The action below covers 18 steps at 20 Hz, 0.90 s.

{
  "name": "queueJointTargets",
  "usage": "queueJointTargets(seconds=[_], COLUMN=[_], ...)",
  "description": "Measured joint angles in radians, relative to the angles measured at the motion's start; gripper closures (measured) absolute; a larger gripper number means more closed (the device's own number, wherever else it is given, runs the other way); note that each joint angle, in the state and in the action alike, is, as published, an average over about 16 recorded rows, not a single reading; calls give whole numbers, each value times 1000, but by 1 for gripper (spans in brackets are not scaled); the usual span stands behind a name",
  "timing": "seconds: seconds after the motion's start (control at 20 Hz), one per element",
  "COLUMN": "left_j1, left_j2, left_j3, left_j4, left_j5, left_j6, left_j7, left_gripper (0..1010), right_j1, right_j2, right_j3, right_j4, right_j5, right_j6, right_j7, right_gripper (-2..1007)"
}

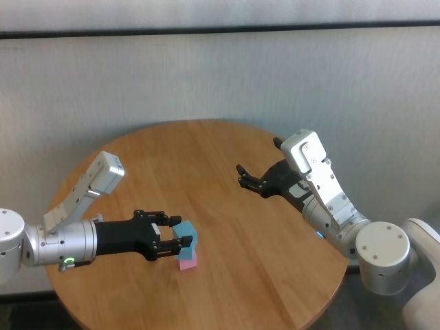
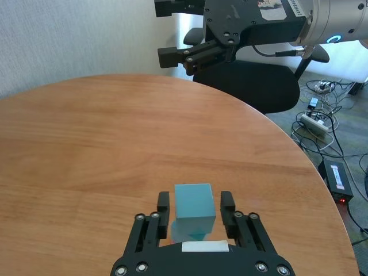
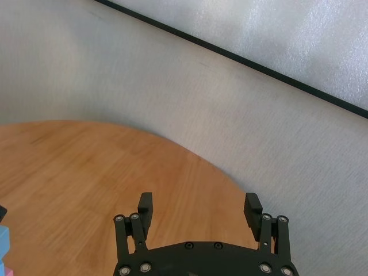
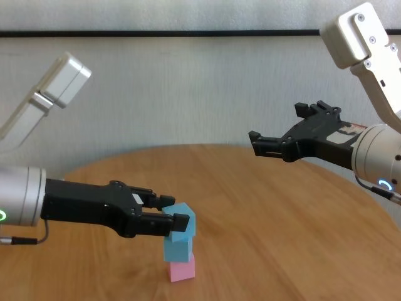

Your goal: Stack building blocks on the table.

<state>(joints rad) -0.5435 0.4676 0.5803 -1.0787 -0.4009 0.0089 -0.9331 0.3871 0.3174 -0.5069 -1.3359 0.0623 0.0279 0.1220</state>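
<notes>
On the round wooden table (image 1: pixel 227 148) stands a stack: a pink block (image 4: pixel 182 271) at the bottom, a light blue block (image 4: pixel 177 249) on it, and a second light blue block (image 4: pixel 183 219) on top, turned a little askew. My left gripper (image 4: pixel 177 219) reaches in level from the left and straddles the top block (image 2: pixel 194 206). Its fingers (image 2: pixel 164 202) stand close on both sides with thin gaps, so it is open. My right gripper (image 1: pixel 250 180) hangs open and empty in the air over the right of the table, well away from the stack.
A grey wall runs behind the table. In the left wrist view a black office chair (image 2: pixel 253 80) stands beyond the table's edge, with a power strip and cables (image 2: pixel 315 122) on the floor.
</notes>
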Motion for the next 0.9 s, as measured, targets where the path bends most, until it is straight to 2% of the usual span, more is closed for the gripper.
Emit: queueJointTargets(seconds=[0.35,0.65,0.8,0.9], left_j1=[4,14,22,30], left_j2=[4,11,14,13], left_j3=[-3,-20,-38,-56], left_j4=[-6,-18,-24,-29], left_j5=[-7,-40,-66,-82], left_j6=[-3,-9,-19,-31], left_j7=[-2,2,23,57], left_gripper=[236,93,49,29], right_j1=[0,0,0,0], right_j2=[0,0,0,0], right_j3=[0,0,0,0], right_j4=[0,0,0,0], right_j5=[0,0,0,0], right_j6=[0,0,0,0], right_j7=[0,0,0,0], right_gripper=[4,4,4,4])
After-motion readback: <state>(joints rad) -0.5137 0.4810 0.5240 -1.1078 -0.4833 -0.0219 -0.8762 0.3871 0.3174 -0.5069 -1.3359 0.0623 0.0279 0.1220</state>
